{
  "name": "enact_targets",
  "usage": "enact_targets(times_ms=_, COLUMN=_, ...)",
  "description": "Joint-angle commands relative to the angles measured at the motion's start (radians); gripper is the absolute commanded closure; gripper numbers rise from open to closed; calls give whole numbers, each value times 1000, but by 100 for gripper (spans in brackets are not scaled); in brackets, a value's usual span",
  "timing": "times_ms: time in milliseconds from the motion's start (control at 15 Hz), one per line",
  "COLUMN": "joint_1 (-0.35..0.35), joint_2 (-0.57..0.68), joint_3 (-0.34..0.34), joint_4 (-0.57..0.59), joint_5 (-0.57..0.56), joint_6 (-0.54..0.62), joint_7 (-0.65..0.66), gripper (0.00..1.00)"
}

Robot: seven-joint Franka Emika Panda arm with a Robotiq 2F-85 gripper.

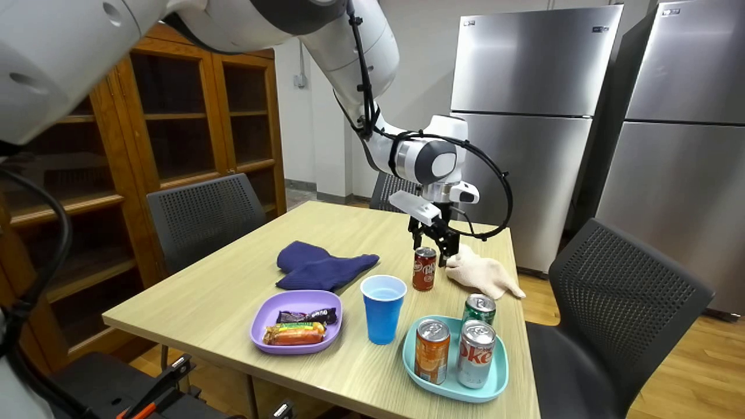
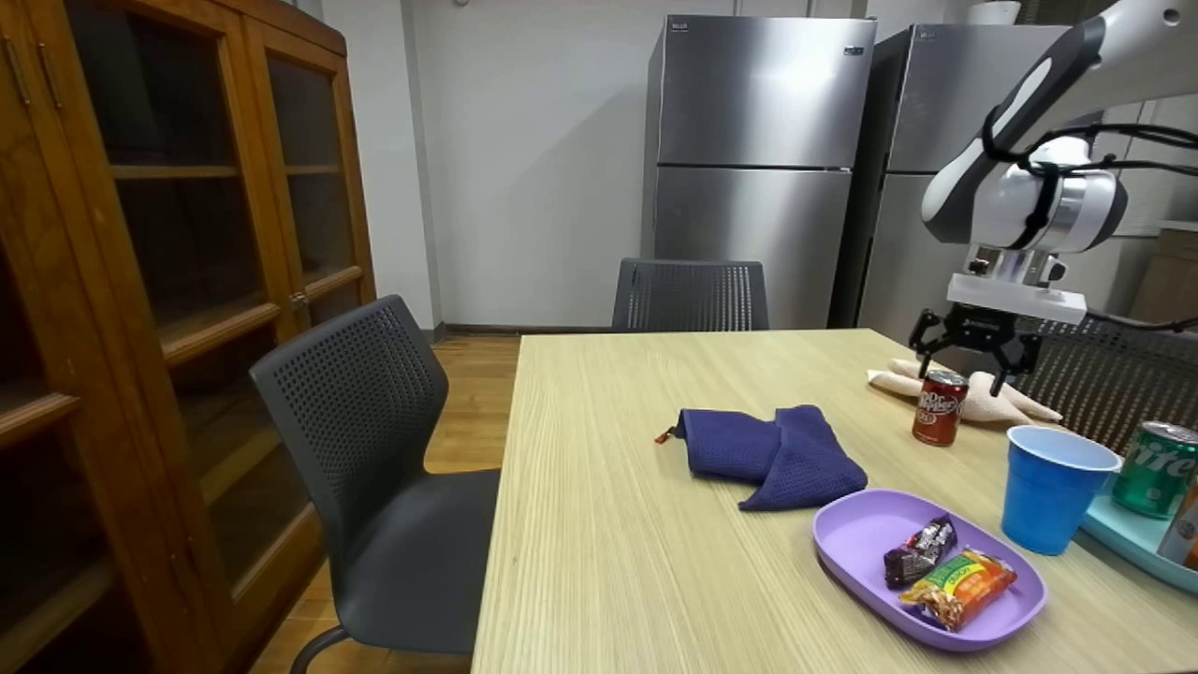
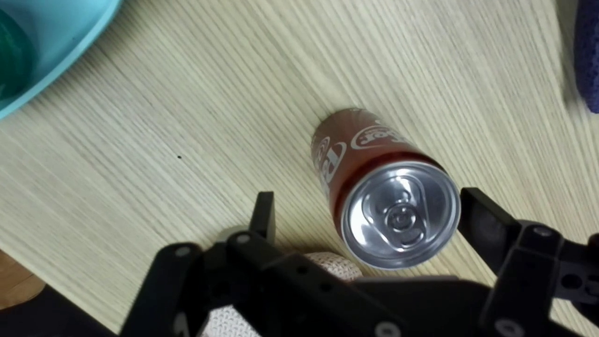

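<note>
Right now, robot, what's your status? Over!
Tool open, holding nothing. Dr Pepper can upright, ungripped, close to the right-hand finger in the wrist view. Cream cloth nearby, probably not blocking.

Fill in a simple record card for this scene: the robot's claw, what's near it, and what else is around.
Claw: gripper, open, holding nothing
Nearest thing: red Dr Pepper can, upright on the table; whether they touch is unclear
Close by the can: cream cloth
Turquoise tray: green can, orange can, silver can
Purple plate: two wrapped snacks
Also on the table: blue cup, navy cloth
Background: wooden cabinet, steel refrigerators, dark chairs
</note>
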Motion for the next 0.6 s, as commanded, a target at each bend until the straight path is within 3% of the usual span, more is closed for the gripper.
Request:
enact_targets(times_ms=0, joint_1=15, joint_2=23, joint_3=-14, joint_4=45, joint_5=-30, joint_6=-34, joint_7=45, gripper=0)
enact_targets(times_ms=533, joint_1=22, joint_2=40, joint_3=-14, joint_4=60, joint_5=-32, joint_6=-32, joint_7=54, gripper=0)
